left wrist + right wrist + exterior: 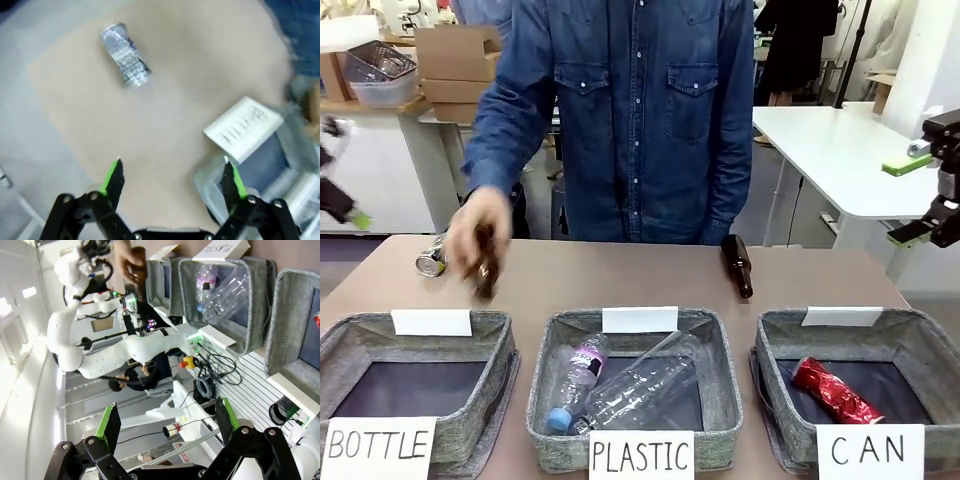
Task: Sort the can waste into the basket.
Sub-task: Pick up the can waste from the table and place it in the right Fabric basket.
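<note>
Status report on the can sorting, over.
Left gripper, right gripper: jaws open, empty. Red can in CAN basket; dark can on table. Person's hand beside it.

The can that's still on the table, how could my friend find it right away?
Start at the basket signed BOTTLE, on the robot's left of the table. Just beyond it, next to the person's hand, the can lies on its side. It is small and metal with a silver end, unlike the red can in the CAN basket or the brown bottle.
</note>
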Controlling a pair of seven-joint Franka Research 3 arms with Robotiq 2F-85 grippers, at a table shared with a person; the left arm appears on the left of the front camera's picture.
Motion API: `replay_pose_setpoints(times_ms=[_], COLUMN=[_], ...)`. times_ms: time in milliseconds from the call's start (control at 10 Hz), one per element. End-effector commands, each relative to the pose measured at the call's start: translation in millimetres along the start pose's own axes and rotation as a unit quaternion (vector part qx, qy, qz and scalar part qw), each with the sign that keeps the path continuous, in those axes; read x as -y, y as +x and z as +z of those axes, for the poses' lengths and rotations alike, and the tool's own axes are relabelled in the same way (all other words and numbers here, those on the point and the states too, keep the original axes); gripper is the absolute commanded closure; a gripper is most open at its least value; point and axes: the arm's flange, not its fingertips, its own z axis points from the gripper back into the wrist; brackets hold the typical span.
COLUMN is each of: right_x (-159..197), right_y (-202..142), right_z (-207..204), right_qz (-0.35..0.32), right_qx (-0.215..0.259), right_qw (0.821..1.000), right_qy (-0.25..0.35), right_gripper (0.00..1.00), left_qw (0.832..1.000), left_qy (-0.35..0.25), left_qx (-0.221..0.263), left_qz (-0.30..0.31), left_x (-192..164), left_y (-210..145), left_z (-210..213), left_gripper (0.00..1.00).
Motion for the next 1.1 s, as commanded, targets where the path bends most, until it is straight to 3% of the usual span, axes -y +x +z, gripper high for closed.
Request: replay_pose_setpoints(times_ms=[0, 100, 300, 400, 1000], right_x=[0.2, 0.2, 0.2, 0.2, 0.2], right_y=[0.2, 0.2, 0.2, 0.2, 0.2], right_z=[2.0, 2.0, 2.0, 2.0, 2.0], right_qz=[0.013, 0.013, 0.013, 0.013, 0.013], right_qx=[-0.004, -0.004, -0.004, -0.004, -0.004], right_qw=[1.0, 1.0, 1.0, 1.0, 1.0], right_qy=[-0.002, -0.002, -0.002, -0.002, -0.002], right_gripper=[0.0, 0.0, 0.0, 0.0, 0.0], left_qw=[0.998, 0.986, 0.956, 0.947, 0.957], left_qy=[-0.063, -0.163, -0.265, -0.285, -0.271], left_qx=[0.003, 0.04, 0.123, 0.146, 0.103], left_qz=[0.022, 0.017, 0.005, 0.004, -0.02], left_x=[-17.7, -33.5, -43.9, -42.4, -25.3], left_y=[-53.6, -78.6, -110.3, -113.1, -92.1], left_z=[59.2, 81.4, 89.6, 86.2, 69.9], left_gripper=[0.0, 0.0, 0.0, 0.0, 0.0])
